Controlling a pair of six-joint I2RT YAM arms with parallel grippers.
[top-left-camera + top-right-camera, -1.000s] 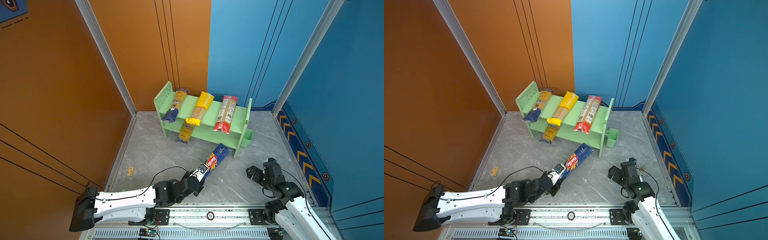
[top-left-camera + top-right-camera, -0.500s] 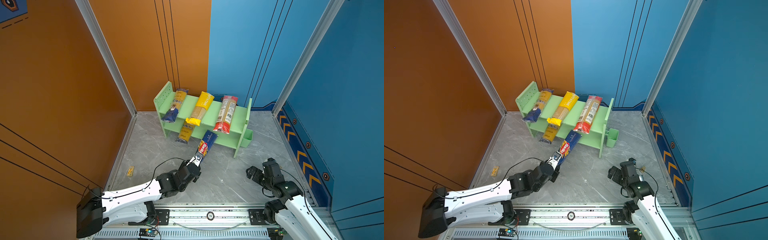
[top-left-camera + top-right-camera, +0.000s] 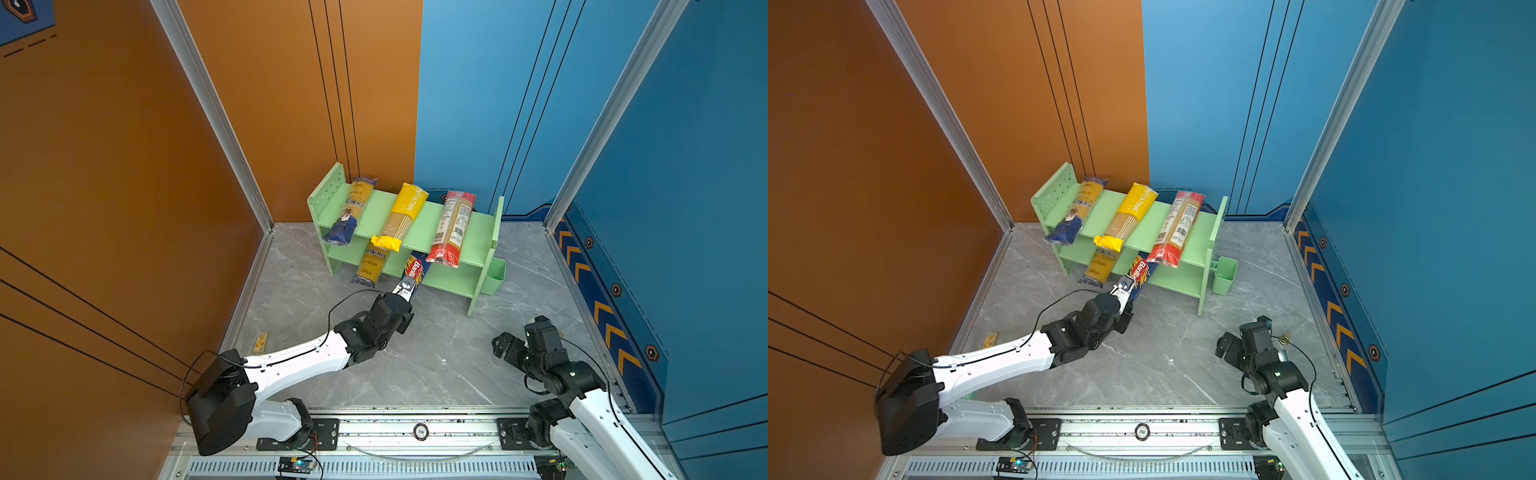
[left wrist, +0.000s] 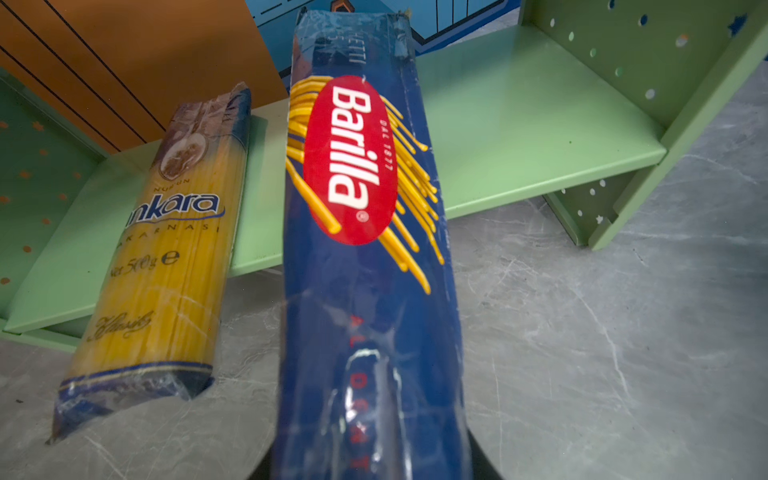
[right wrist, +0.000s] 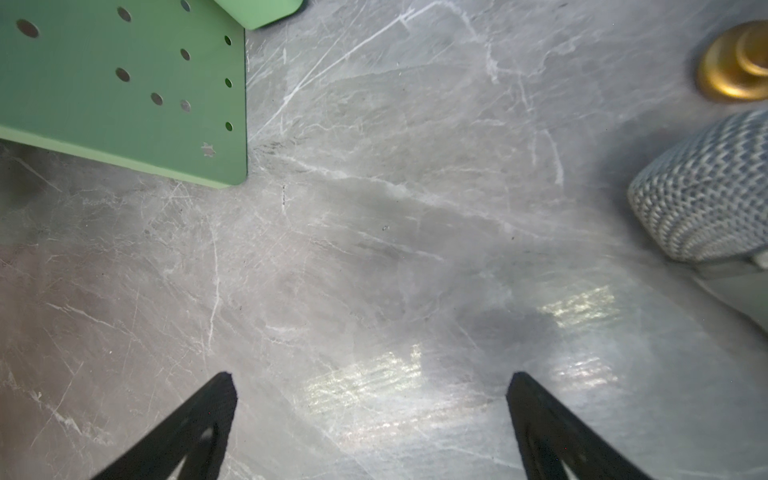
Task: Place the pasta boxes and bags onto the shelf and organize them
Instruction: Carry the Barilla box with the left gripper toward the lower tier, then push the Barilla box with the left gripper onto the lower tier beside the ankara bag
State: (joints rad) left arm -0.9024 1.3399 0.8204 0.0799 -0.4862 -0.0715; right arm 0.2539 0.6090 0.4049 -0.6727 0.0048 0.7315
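We see the left gripper [image 3: 404, 292] clamped on the near end of the Barilla box [image 3: 415, 268], its far end ahead over the shelf [image 3: 451, 278], lower tier; next, we judge: push forward, release; right gripper [image 5: 372, 376] open.

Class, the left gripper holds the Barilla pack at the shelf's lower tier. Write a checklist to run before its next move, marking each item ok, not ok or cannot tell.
1. Grip: left gripper shut on the near end of the Barilla pack: ok.
2. Far end of the pack over the lower tier of the shelf: ok.
3. Gap to the Ankara pack beside it: ok, apart.
4. Pack lying flat on the tier: cannot tell.
5. The right gripper out of the way: ok, open over bare floor.
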